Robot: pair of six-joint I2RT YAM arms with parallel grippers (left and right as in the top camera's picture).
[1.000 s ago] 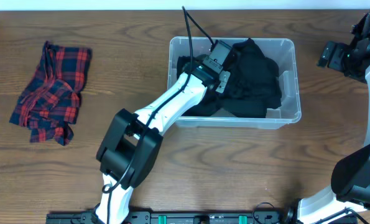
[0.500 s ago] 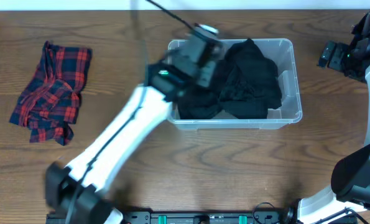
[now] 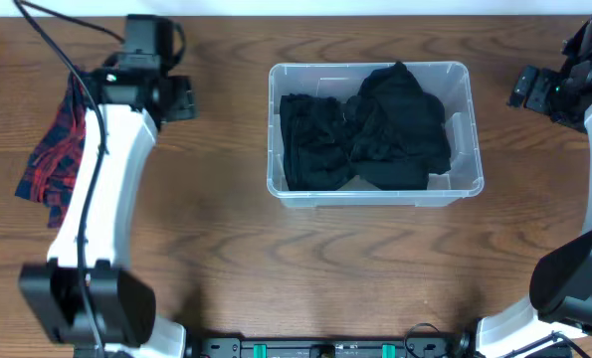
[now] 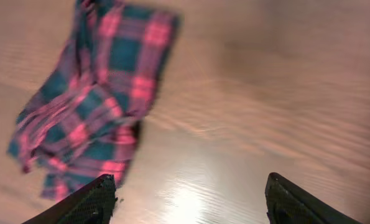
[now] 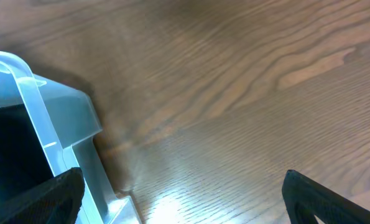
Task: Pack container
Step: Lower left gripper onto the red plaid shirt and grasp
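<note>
Container point(image 3: 375, 198) sits upper centre of the overhead view, dark clothes point(image 3: 375, 139) inside. Far left on the desk point(image 3: 226, 259) lies the plaid cloth point(image 4: 104, 99), lengthwise down-frame, just beside the left end effector point(image 4: 188, 199), whose fingers are apart and empty. The right end effector point(image 5: 181, 193), likewise spread, is well apart.

cloth point(image 4: 97, 106): red/teal plaid, crumpled, flat on table, ahead-left of claw point(image 4: 191, 199), not touching
claw: tips wide apart, nothing btwn
table point(image 4: 265, 93): wood, glare spot btwn tips
</note>
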